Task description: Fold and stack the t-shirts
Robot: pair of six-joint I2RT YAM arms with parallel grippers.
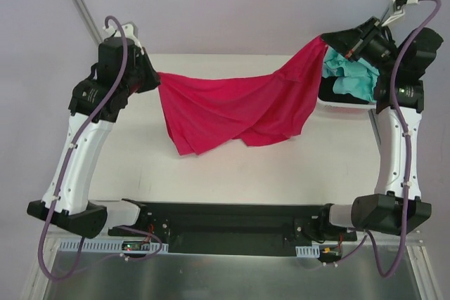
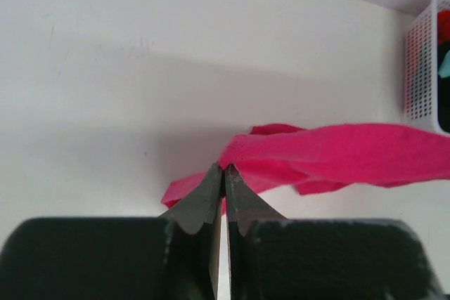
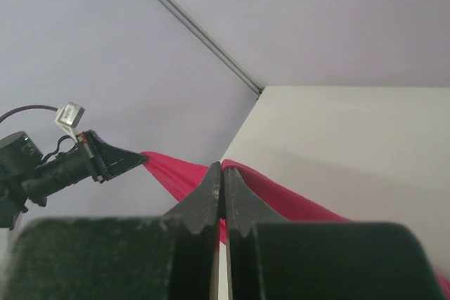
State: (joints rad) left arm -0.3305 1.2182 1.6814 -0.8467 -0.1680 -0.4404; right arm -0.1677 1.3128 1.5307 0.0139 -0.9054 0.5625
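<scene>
A large magenta-pink t-shirt (image 1: pixel 232 107) hangs stretched between my two grippers, its lower folds drooping onto the white table (image 1: pixel 211 173). At the shirt's left edge my left gripper (image 1: pixel 156 79) is shut on the cloth; in its wrist view the fingertips (image 2: pixel 215 173) pinch the pink fabric (image 2: pixel 337 152). My right gripper (image 1: pixel 325 38) is shut on the raised right corner, above the basket. The right wrist view shows that gripper (image 3: pixel 222 166) closed on the pink shirt (image 3: pixel 281 194), with the left gripper (image 3: pixel 140 159) at the far end. A teal-mint t-shirt (image 1: pixel 346 74) lies in the basket.
A white plastic basket (image 1: pixel 344 104) stands at the table's back right corner, under the right arm. Its mesh wall (image 2: pixel 420 68) shows in the left wrist view, with red, black and teal cloth inside. A black bar (image 1: pixel 225 219) runs along the near edge between the arm bases.
</scene>
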